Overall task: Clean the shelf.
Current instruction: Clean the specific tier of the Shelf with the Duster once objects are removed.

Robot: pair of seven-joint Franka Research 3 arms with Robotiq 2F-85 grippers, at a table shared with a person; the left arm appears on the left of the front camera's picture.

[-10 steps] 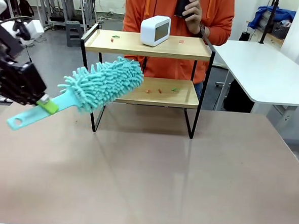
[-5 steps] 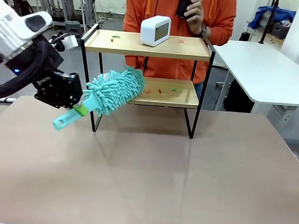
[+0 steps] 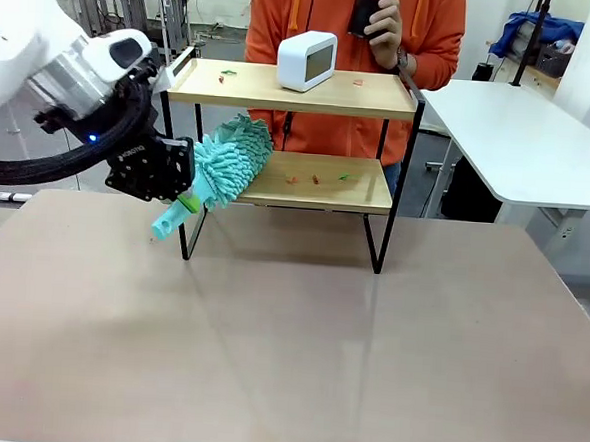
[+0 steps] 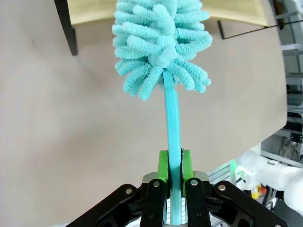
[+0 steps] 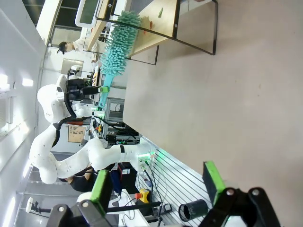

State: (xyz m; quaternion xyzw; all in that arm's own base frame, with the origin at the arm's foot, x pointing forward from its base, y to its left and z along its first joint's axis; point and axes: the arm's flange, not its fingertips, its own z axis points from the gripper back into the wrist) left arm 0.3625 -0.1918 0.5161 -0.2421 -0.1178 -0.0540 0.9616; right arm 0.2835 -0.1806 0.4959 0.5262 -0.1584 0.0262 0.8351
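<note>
Shelf [image 3: 383,96] of two light wooden boards in a thin black metal frame, front view: it stands at the far side of the tan table [image 3: 317,353]. The left end effector [image 3: 186,200] pinches the handle of a teal chenille duster [image 3: 229,157], whose head lies between the boards at the shelf's left end.

Left wrist view: green pads [image 4: 163,165] are pressed against the thin teal handle.

Right wrist view: the right end effector [image 5: 158,182] is spread wide and holds nothing, well apart from the shelf.
</note>
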